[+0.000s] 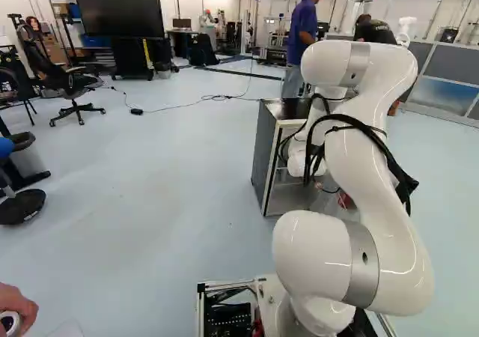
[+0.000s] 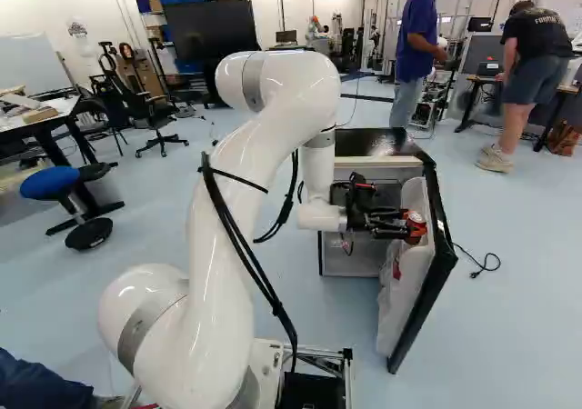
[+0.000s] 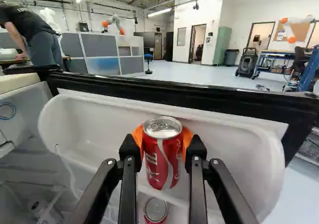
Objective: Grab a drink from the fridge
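My black two-fingered claw [image 3: 162,138] pinches the red-and-silver metal can [image 3: 162,159] at the mouth of the white plastic door bin [image 3: 89,122]. Probably full and weighty, slick, thin-walled: high on its sides, a firm but uncrushing squeeze suits it.

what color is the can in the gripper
The can is red and white, silver on top; best in wrist view.

The arm [image 2: 314,86] is glossy white, with bulging rounded joints, smooth curved links and silver-grey bands; the lower band [image 1: 363,266], well apart from the pincer [image 2: 416,226], carries a small dark round recess. Black cables [image 1: 385,153] loop along the arm behind the pincer. The pincer is black, with bright orange pads [image 3: 187,142] and silvery round screws [image 3: 215,162] near them.
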